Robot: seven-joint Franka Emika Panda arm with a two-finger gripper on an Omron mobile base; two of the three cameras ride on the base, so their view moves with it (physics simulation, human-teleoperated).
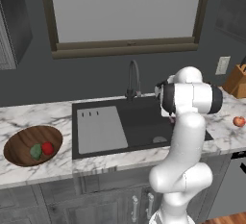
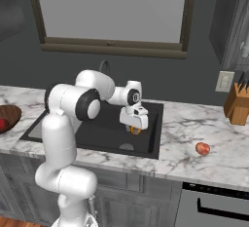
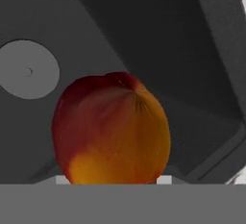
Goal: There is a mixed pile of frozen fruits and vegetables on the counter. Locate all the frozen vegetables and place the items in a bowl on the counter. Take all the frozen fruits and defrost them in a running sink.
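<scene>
Over the sink (image 2: pixel 146 145), an orange fruit (image 3: pixel 111 129) is held clamped in the gripper (image 2: pixel 134 130), apparently so it can be set down for defrosting.

Bowl (image 2: pixel 8 115) cut off at the edge — gripper (image 2: pixel 135 130) fingertips visible on either side of fruit (image 3: pixel 111 129).
</scene>
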